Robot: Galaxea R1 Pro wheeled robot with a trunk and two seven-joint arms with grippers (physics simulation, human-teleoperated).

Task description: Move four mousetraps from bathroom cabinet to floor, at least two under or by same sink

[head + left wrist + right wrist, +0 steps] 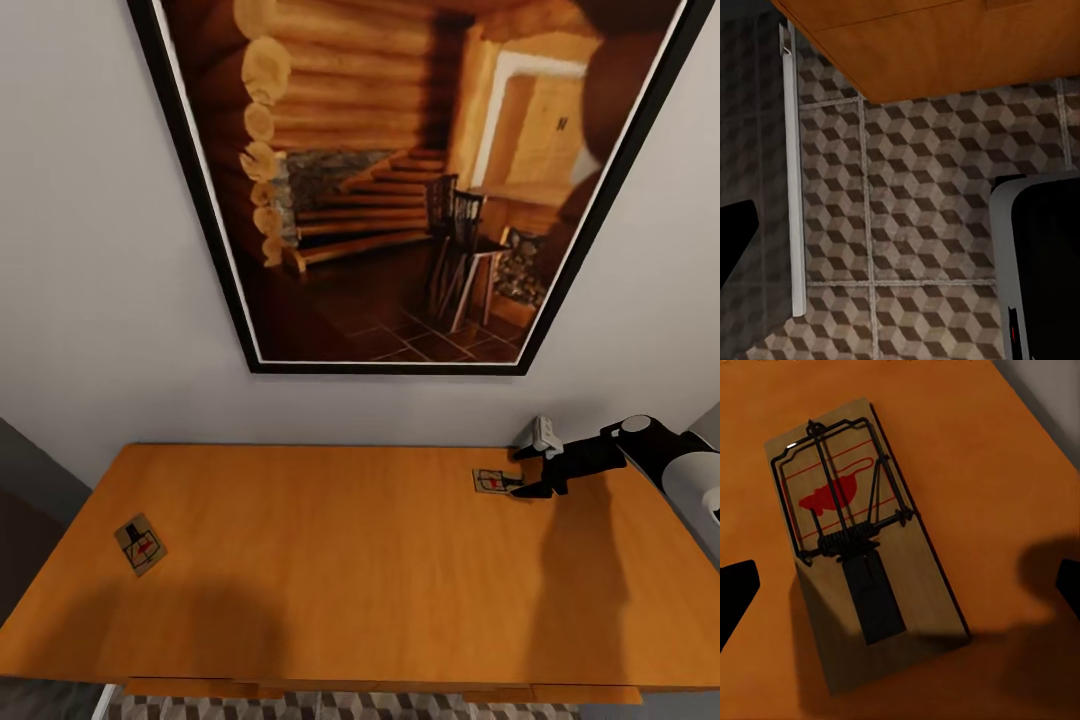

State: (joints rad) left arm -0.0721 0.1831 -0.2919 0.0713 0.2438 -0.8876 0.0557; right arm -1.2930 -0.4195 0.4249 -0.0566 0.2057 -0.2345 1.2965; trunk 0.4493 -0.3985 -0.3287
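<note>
Two mousetraps lie on top of the orange-brown cabinet point(330, 540): one near its left end point(140, 545), the other near the back right point(495, 481). My right gripper point(530, 487) hovers at that right trap. In the right wrist view the tan board with dark wire and a red spot point(862, 555) lies between the spread fingertips point(735, 592), untouched, so the right gripper point(900, 585) is open. My left gripper point(900, 232) hangs low over the cube-patterned bathroom floor point(922, 225), open and empty, with one dark finger point(735, 236) showing. The sink and the other mousetraps are out of view.
A large black-framed picture of a log cabin interior point(400, 180) hangs on the grey wall behind the cabinet. The cabinet's underside point(945, 45) overhangs the floor, beside a white vertical strip point(791, 187) and my white base point(1035, 262). A sliver of tiles point(340, 705) shows below the cabinet front.
</note>
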